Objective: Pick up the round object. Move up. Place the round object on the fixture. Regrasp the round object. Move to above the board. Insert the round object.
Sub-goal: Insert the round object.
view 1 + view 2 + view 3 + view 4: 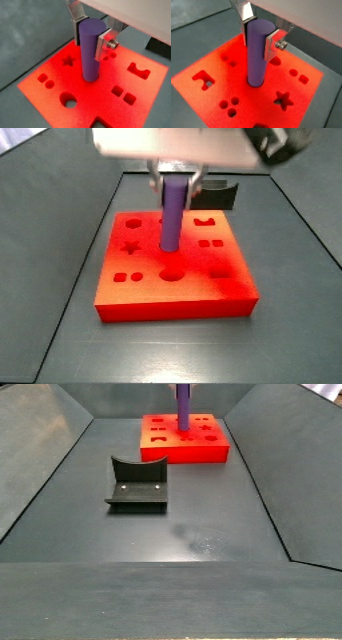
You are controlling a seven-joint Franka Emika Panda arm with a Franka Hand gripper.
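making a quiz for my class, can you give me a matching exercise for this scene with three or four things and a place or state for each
Things:
1. smooth purple cylindrical peg
2. flat red-orange board with shaped cut-outs
3. small dark block fixture with a notched top
4. robot hand

States:
a. lying flat under the peg
b. standing alone on the grey floor, holding nothing
c. upright, lower end at a board cut-out
d. shut on the peg's upper part, above the board

Pairs: 1-c, 2-a, 3-b, 4-d
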